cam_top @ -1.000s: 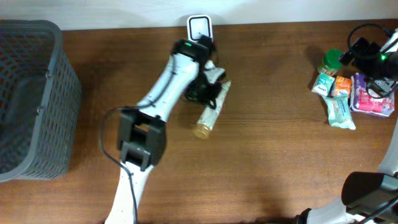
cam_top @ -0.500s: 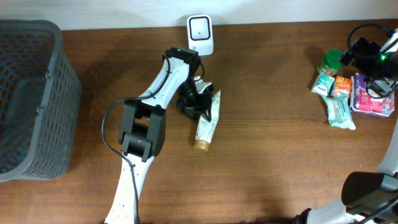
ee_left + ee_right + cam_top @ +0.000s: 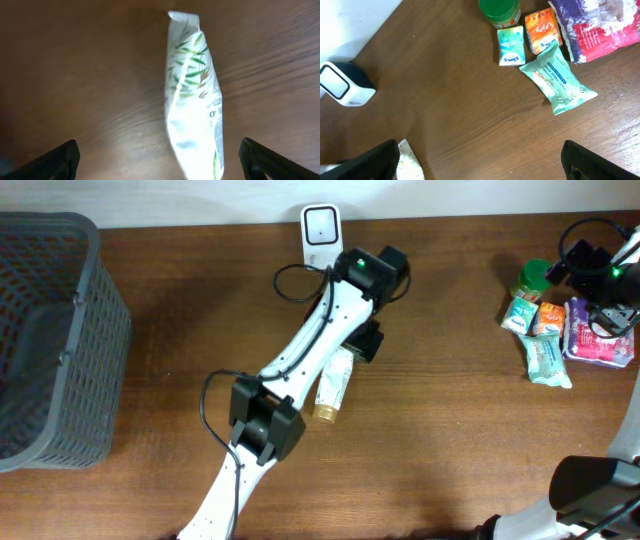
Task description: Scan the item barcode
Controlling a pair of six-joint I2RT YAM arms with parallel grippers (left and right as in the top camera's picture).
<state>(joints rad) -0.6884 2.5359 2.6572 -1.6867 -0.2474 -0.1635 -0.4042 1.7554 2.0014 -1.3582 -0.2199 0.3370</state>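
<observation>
The item is a white tube (image 3: 335,383) printed with green leaves, with a gold cap. It lies flat on the brown table, below the white barcode scanner (image 3: 322,225) at the back edge. My left gripper (image 3: 363,343) hovers just above the tube's flat end. In the left wrist view the tube (image 3: 195,100) lies loose between the open left gripper (image 3: 160,167) and the table, held by nothing. My right gripper (image 3: 485,165) is open and empty, high over the table. It looks down on the scanner (image 3: 345,85) and a corner of the tube (image 3: 410,165).
A grey mesh basket (image 3: 50,340) stands at the far left. At the far right lie a green-lidded jar (image 3: 499,10), a tissue pack (image 3: 511,46), an orange packet (image 3: 542,31), a wipes pack (image 3: 557,80) and a purple-red bag (image 3: 595,25).
The left gripper has opened and let go of the tube, which now lies on the table. The left wrist has turned. The right arm has not moved.
</observation>
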